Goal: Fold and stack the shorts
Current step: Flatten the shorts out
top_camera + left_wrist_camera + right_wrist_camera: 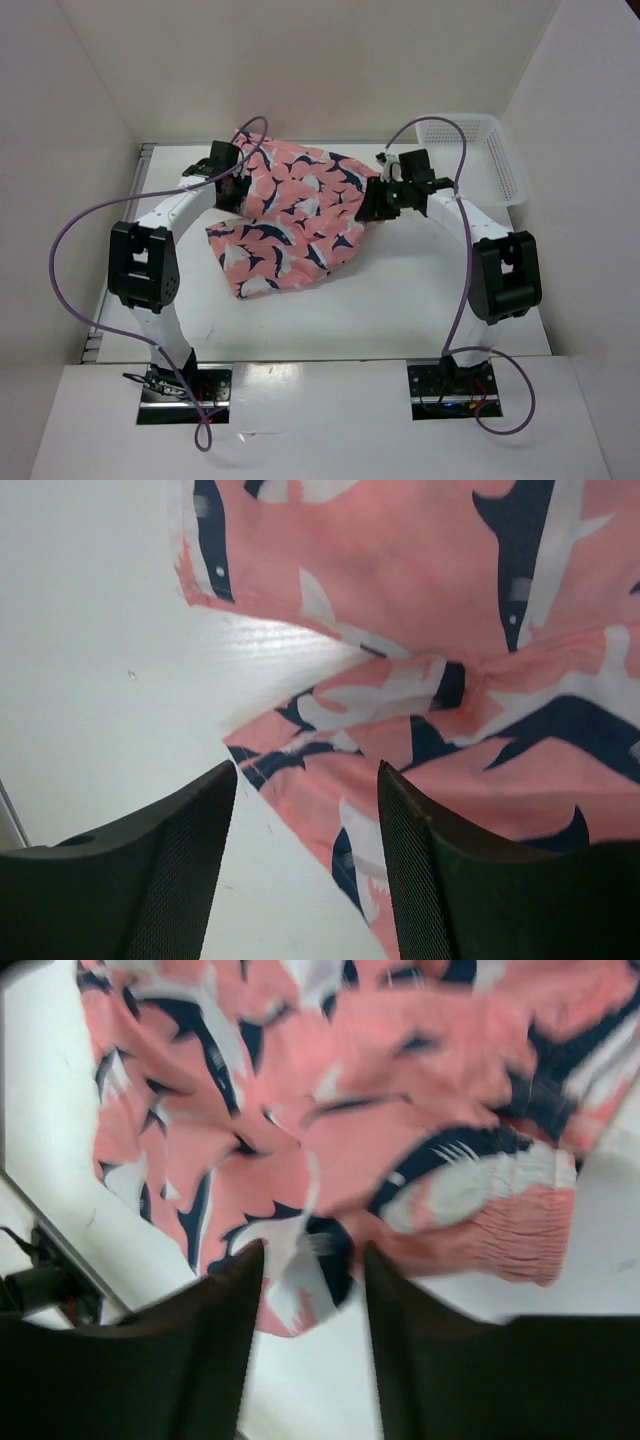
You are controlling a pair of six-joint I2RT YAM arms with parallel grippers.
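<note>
On the smooth white bench (410,290) lie crumpled, soft salmon shorts (290,215) with navy-and-white shark print; left pincer (305,870) and right pincer (312,1340) both stand spread at the cloth's edges.

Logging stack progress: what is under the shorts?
Only white table shows around the shorts. Their overlapping layers hide whatever lies beneath, so a second pair underneath cannot be confirmed.

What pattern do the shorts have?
Salmon-pink shorts with navy-and-white shark shapes, clearest in the left wrist view.
</note>
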